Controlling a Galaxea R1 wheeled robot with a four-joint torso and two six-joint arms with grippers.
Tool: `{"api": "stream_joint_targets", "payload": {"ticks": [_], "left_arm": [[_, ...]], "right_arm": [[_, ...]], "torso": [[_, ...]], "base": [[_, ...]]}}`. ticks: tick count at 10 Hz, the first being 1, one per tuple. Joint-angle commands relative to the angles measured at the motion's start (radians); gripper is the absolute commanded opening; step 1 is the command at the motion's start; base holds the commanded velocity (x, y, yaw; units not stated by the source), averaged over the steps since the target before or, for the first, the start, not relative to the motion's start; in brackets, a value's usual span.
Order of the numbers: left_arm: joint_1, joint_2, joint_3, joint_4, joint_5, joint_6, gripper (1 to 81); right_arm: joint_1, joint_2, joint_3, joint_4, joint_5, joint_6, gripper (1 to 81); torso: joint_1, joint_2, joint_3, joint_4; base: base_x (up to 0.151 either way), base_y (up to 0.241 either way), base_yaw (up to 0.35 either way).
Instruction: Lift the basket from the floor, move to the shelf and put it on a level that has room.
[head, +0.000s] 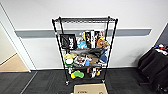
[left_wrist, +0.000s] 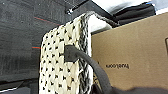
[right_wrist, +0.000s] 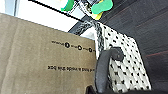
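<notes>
A: Where is the basket (left_wrist: 62, 62)?

B: In both wrist views it stands close up, woven end wall and dark handle (right_wrist: 105, 67) facing the camera, with a cardboard box (right_wrist: 42, 57) touching its rim. Dark carpet (left_wrist: 20, 37) lies behind it.

A: Are the grippers holding it?

B: Hard to say; no fingers can be made out.

A: And the shelf (head: 85, 47)?

B: At twelve o'clock in the head view, against the white wall (head: 130, 15). Its top tier (head: 85, 20) is bare wire; lower tiers hold toys and packets. The box top sits at six o'clock.
</notes>
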Motion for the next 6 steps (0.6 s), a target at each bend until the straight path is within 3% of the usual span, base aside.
{"api": "stream_joint_targets", "payload": {"ticks": [1,2,5,6], "left_arm": [[-0.07,-0.049,0.038,0.001,0.033,0.023,1.0],[-0.068,-0.049,0.041,0.001,0.031,0.023,1.0],[-0.065,-0.066,0.107,0.001,0.027,0.046,1.0],[-0.053,-0.069,0.119,0.001,0.002,0.055,1.0]], "right_arm": [[0.082,-0.045,0.077,0.01,-0.02,0.001,1.0],[0.062,-0.057,0.1,0.01,-0.015,0.001,1.0],[-0.013,-0.094,0.172,-0.001,0.071,-0.004,1.0],[-0.027,-0.097,0.175,-0.009,0.078,-0.004,1.0]], "torso": [[0.0,0.0,0.037,0.0],[0.0,0.0,0.015,0.0],[-0.002,-0.001,0.024,0.0],[-0.002,-0.001,0.048,0.0]], "base": [[0.0,0.0,0.0],[0.0,0.0,0.0],[0.0,0.0,0.0],[0.0,0.0,0.0]]}}
